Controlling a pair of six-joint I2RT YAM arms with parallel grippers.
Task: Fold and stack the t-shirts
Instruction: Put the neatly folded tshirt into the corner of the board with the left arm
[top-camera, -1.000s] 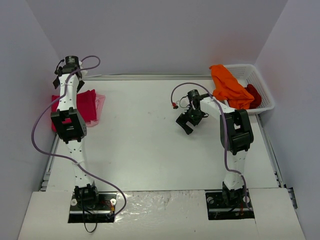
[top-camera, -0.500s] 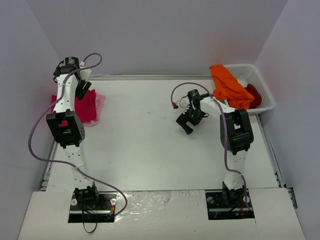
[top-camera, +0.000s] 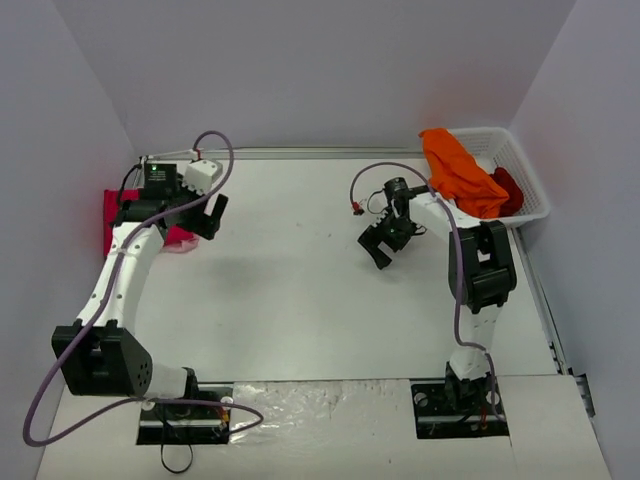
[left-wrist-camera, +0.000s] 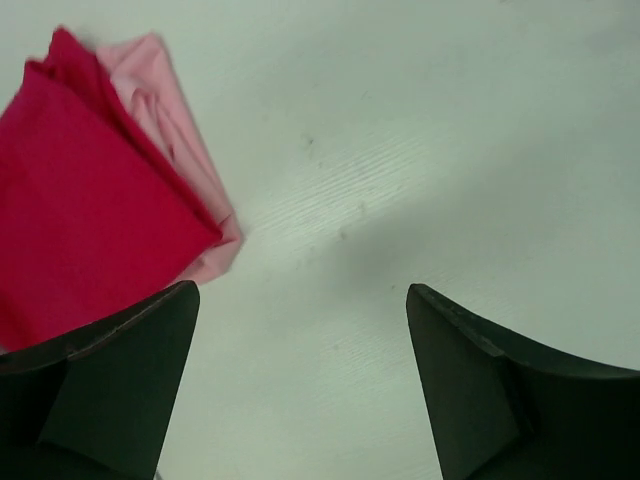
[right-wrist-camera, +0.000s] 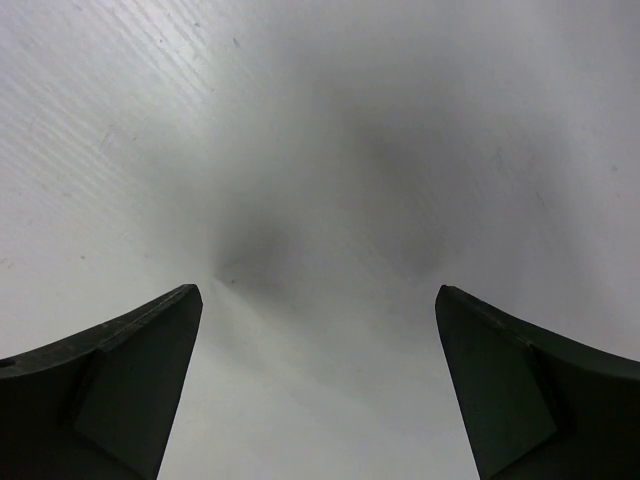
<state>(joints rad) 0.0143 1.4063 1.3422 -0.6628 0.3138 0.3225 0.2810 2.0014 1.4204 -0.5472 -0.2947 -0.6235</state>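
The folded crimson-magenta t-shirt (top-camera: 113, 209) lies at the table's far left on top of the pale pink t-shirt (top-camera: 181, 246); both also show in the left wrist view, the crimson one (left-wrist-camera: 90, 210) over the pink one (left-wrist-camera: 170, 120). My left gripper (top-camera: 207, 216) is open and empty just right of this stack, over bare table (left-wrist-camera: 300, 330). The bright orange t-shirt (top-camera: 456, 173) hangs over the rim of the white mesh basket (top-camera: 532, 180), with the dark red t-shirt (top-camera: 510, 189) inside. My right gripper (top-camera: 379, 245) is open and empty over bare table (right-wrist-camera: 318, 320), left of the basket.
The basket stands at the back right corner against the right wall. Grey walls close in the table on the left, back and right. Purple cables loop from both arms. The white tabletop (top-camera: 290, 280) lies between the arms.
My left arm has swung from upright over the stack to the right, its gripper now high beside the stack. My right gripper has shifted slightly right.
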